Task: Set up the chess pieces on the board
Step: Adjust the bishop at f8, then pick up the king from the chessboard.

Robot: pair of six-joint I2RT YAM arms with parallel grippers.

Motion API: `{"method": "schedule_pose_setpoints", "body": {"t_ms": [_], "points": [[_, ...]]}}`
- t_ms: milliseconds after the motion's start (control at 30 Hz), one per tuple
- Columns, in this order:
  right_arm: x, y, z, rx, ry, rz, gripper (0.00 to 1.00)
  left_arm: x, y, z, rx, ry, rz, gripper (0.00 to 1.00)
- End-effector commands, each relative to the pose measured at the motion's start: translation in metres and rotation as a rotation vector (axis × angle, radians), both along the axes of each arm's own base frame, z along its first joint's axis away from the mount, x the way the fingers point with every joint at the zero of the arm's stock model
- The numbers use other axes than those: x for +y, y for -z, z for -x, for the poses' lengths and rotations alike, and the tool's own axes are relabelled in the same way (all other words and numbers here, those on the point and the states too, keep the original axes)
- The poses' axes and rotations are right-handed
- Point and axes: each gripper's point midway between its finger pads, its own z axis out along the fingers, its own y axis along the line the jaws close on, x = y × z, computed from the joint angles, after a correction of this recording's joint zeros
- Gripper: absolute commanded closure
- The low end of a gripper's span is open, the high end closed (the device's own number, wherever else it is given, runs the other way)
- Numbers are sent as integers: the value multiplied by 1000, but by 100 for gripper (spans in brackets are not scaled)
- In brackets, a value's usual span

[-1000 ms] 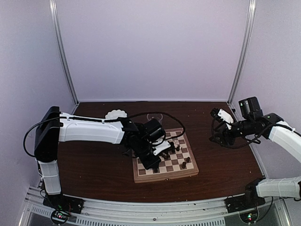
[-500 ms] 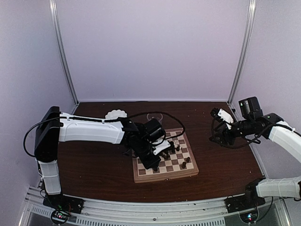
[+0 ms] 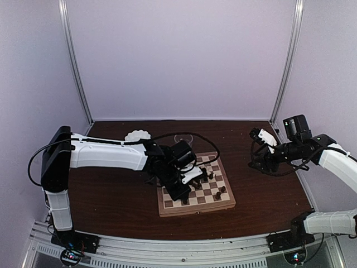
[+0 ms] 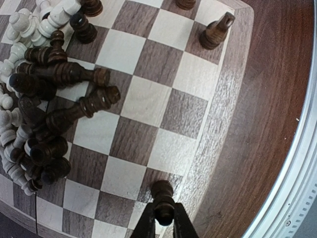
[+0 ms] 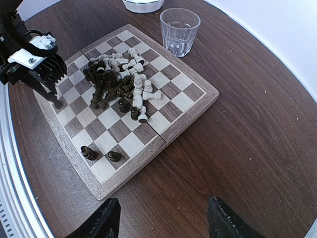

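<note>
The board (image 3: 195,211) lies in the middle of the table, also seen in the wrist views (image 4: 223,114) (image 5: 193,111). A heap of dark and cream chess pieces (image 4: 44,99) (image 5: 121,84) lies tumbled on its middle squares. My left gripper (image 4: 163,224) (image 3: 184,195) is shut on a dark pawn (image 4: 162,196), held upright over a dark square in the edge row beside the rim. Two dark pieces (image 5: 89,152) (image 5: 114,156) stand on the board, one in that same edge row and the other a row further in, one of them a bishop (image 4: 216,32). My right gripper (image 5: 161,228) hangs open over bare table to the right of the board, holding nothing.
A clear glass (image 5: 180,29) stands just beyond the board's far edge. A white dish (image 5: 143,4) (image 3: 138,135) sits behind it at the back left. The table's metal front rail (image 4: 297,163) runs close to the board's near rim.
</note>
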Motion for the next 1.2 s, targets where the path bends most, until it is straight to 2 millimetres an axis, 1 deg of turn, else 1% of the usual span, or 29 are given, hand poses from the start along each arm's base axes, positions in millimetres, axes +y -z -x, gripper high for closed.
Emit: {"method": "schedule_pose_setpoints", "body": {"t_ms": [0,67,100,167,233,300,333,367,433,500,567,600,667,767,833,867,900,967,1067,1167], "points": [[0,0,-1,-8,-8,-10,37,-1,7,1,11,10,-7,87],[0,0,-2,-7,-7,-10,37,1,6,0,5,9,-15,85],[0,-1,-2,-9,-7,-11,37,2,4,-1,-1,6,-19,82],[0,-1,-2,-8,-6,-11,37,4,2,-2,-8,6,-27,72],[0,-1,-2,-8,-6,-11,37,5,-6,0,-6,13,-22,64],[0,0,-2,-8,-6,-10,37,4,-20,2,-8,22,3,57],[0,-1,-2,-9,-6,-10,37,2,-30,2,-11,26,24,48],[0,-1,-2,-10,-6,-9,37,-1,-45,3,-18,33,58,40],[0,-1,-2,-11,-5,-8,37,-8,-74,1,-42,41,124,37],[0,-1,-3,-13,-4,-7,37,-16,-97,-8,-80,26,183,37],[0,-1,-3,-14,-3,-7,37,-20,-110,-28,-116,-28,215,40],[-1,-1,-3,-16,-3,-5,37,-20,-111,-41,-130,-70,218,44],[-2,-2,-3,-21,1,-3,37,-22,-111,-63,-134,-134,224,52],[-3,-2,-2,-27,5,0,37,-29,-107,-83,-133,-174,237,58],[-4,-3,-2,-30,6,-1,37,-36,-102,-93,-130,-185,237,57],[-5,-3,-2,-32,9,0,37,-39,-98,-96,-129,-188,230,55],[-5,-4,-2,-34,9,0,37,-42,-89,-99,-121,-190,215,52],[-5,-5,-2,-40,10,3,37,-46,-78,-102,-113,-189,196,51],[-6,-5,-3,-40,13,3,37,-47,-63,-111,-121,-211,149,54],[-6,-4,-3,-37,13,4,37,-42,-50,-118,-139,-243,92,56]]}}
